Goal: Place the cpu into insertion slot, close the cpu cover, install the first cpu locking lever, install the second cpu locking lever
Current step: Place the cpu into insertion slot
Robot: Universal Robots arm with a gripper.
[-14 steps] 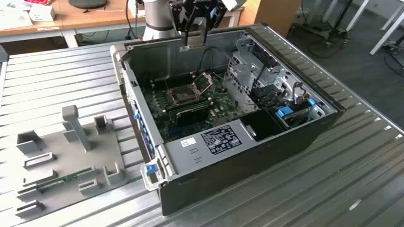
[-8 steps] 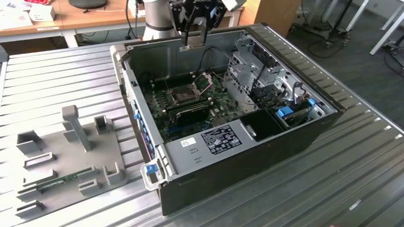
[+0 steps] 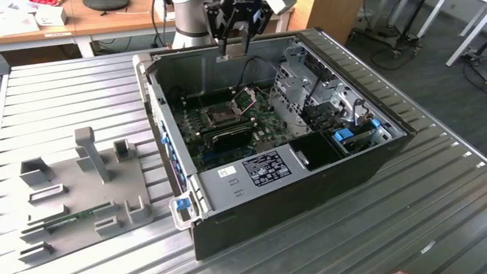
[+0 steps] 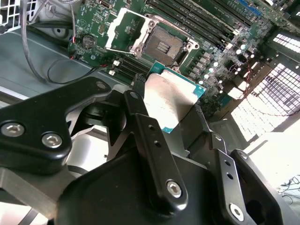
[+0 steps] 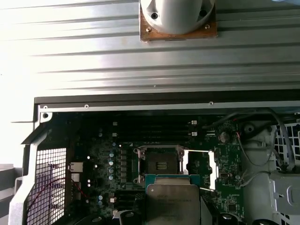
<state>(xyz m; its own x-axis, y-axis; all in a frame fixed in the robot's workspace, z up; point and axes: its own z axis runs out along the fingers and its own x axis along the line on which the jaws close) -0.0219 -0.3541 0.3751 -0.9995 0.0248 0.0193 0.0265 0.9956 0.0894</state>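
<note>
Ribbed metal table (image 3: 68, 97) with wooden desks (image 3: 106, 20) behind it, and a big black computer case (image 3: 365, 165) lying on its side with the side panel off, so you look straight down into it.

Inside the case the green motherboard (image 3: 228, 142) covers the floor. A silver drive cage (image 3: 304, 85) sits toward the exterior view's right, with a couple of blue tabs (image 3: 344, 136) near it. A grey shroud with a label sticker (image 3: 266, 167) sits at the near end.

Roughly mid-board is the insertion slot (image 3: 220, 114), and in both wrist views its pin field is exposed (image 4: 162, 45). The cpu cover (image 4: 123, 28) is flipped open and lies off to one side of the slot, so you can see board through its window. Dark memory slots (image 4: 187, 14) run along the other side.

The gripper (image 3: 232, 51) hangs above the far rim of the case, well clear of the board. Its black fingers (image 4: 140, 117) are pinched narrow on the cpu (image 4: 171, 93), one on each opposite edge, with the dull grey metal lid facing the camera and a teal edge showing around it. In the first wrist view the cpu (image 5: 172, 204) lines up just beside the slot (image 5: 159, 165), but it's up in the air and not touching anything.

Over on the exterior view's left there's a grey fixture tray (image 3: 84, 188) with a bunch of upright holders, and a thin green strip (image 3: 76, 217) lies in one of its low slots. Can't tell exactly what that strip is.
</note>
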